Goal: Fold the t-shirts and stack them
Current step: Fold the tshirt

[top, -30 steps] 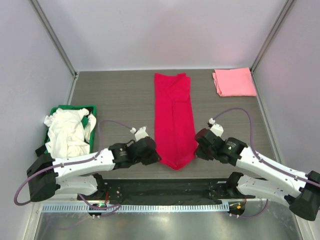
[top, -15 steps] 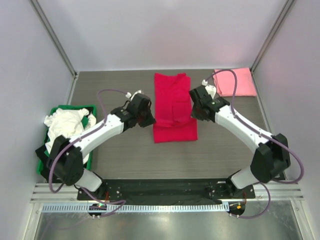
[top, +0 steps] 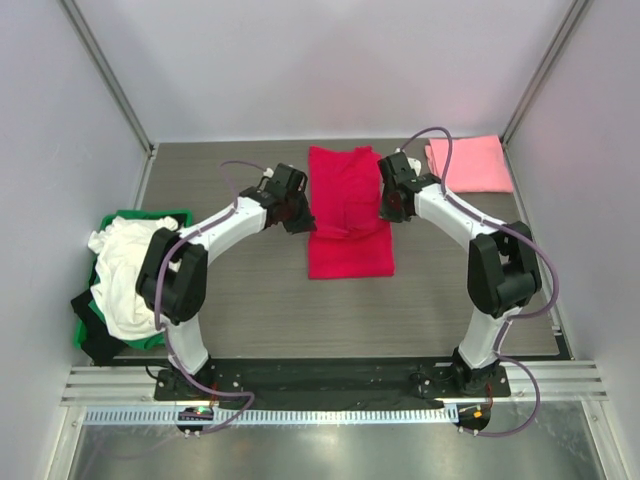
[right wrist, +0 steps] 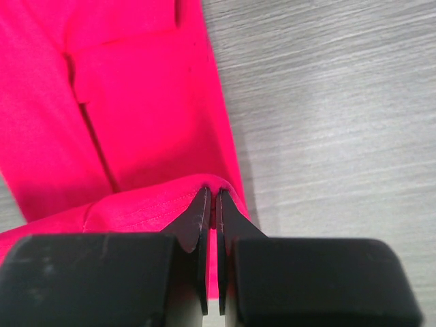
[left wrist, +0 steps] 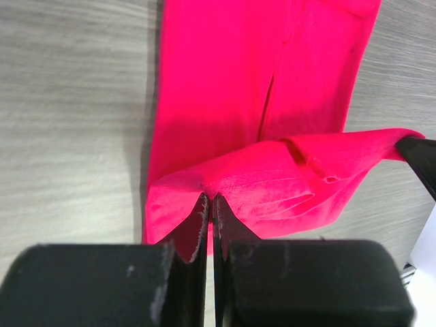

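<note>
The crimson-red t-shirt (top: pixel 346 215) lies as a long strip in the middle of the table, its near end lifted and carried back over the rest. My left gripper (top: pixel 300 213) is shut on the left corner of that end (left wrist: pixel 204 187). My right gripper (top: pixel 388 205) is shut on the right corner (right wrist: pixel 204 184). The held edge hangs between the two grippers above the lower layer (left wrist: pixel 272 68). A folded light pink t-shirt (top: pixel 468 164) lies at the far right. A crumpled white t-shirt (top: pixel 125 270) sits in the crate at the left.
A green plastic crate (top: pixel 150 217) stands at the left edge of the table, with dark cloth beside it (top: pixel 92 340). Grey walls close in the table on three sides. Bare wood-grain tabletop (top: pixel 250 310) lies in front of the red shirt.
Both grippers have carried the near end of the red shirt away from the arm bases toward the far end, folding it over itself. The arms are stretched far out.
</note>
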You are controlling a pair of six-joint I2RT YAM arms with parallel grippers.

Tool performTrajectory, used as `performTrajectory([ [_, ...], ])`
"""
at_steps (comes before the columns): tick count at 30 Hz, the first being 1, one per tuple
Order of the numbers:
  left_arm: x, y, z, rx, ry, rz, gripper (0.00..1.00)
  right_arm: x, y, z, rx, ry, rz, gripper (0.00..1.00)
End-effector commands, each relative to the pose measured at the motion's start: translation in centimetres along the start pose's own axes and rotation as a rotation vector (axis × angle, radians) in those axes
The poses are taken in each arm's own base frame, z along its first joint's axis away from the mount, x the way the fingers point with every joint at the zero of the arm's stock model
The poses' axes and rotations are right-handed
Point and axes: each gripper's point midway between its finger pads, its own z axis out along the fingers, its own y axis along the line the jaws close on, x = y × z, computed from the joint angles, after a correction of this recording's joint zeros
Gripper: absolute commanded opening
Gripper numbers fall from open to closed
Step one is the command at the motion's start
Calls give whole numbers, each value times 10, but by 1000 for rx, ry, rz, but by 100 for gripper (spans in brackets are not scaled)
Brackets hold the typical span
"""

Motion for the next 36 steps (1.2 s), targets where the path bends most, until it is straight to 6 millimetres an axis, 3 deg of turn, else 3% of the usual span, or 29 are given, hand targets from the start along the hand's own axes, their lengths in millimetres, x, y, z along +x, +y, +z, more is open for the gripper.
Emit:
performTrajectory([
  [1, -12, -16, 5, 65, 0, 25, 0, -24, 15, 3, -67, -47, -6, 1],
  [14, -33, 1, 30, 20, 34, -4, 0, -35, 24, 44, -85, -6, -26, 1],
  [15, -37, 3, 28, 22, 36, -14, 8, -44, 27, 43, -92, -22, -22, 1],
  [16, -38, 7, 34, 17, 49, -17, 16, -46, 24, 48, -84, -16, -27, 14],
  [17, -55, -5, 33, 60, 35, -12, 26, -51, 23, 50, -79, -17, -25, 28],
  [18, -61, 3, 30, 65, 88, -39, 40, -75, 30, 44, -97, -61, -18, 49],
  [19, -66, 7, 35, 63, 124, -39, 46, -85, 26, 44, -92, -64, -14, 78],
  [20, -83, 1, 45, 85, 139, -44, 51, -86, 23, 55, -75, -43, -27, 84],
  [21, -78, 17, 45, 47, 225, -80, 54, -119, 33, 39, -95, -100, -10, 86],
  [22, -80, 14, 43, 68, 266, -86, 54, -111, 24, 35, -53, -41, -19, 87],
  [23, -90, 11, 36, 68, 255, -55, 54, -117, 25, 27, -55, -39, -20, 88],
  [25, -87, 18, 18, 15, 245, -30, 54, -114, 25, 9, -84, -33, -3, 88],
  [26, -69, 31, 15, -18, 270, -38, 55, -119, 28, -20, -124, -77, 9, 88],
  [27, -83, 15, -10, 41, 180, -19, 56, -85, 17, -10, -103, -8, 20, 88],
  [28, -80, 13, -20, 60, 154, -19, 57, -80, 20, -13, -130, -27, 36, 88],
  [29, -56, 32, -17, 25, 188, -48, 57, -68, 19, -19, -150, -23, 52, 88],
  [30, -60, 23, -37, 64, 126, -32, 57, -42, 11, -21, -169, -9, 80, 88],
  [31, -50, 28, -40, 56, 127, -31, 57, -29, 10, -24, -193, 0, 95, 87],
  [32, -28, 47, -36, 11, 155, -42, 57, -11, 13, -27, -245, 32, 103, 87],
  [33, -20, 48, -38, 14, 145, -42, 56, 21, 3, -27, -254, 77, 110, 86],
  [34, -15, 47, -47, 24, 127, -41, 55, 29, 6, -25, -281, 73, 130, 84],
  [35, 9, 65, -43, -7, 162, -57, 55, 44, 4, -25, -301, 102, 134, 84],
  [36, 13, 62, -43, 15, 143, -65, 55, 66, -4, -21, -297, 129, 142, 81],
])
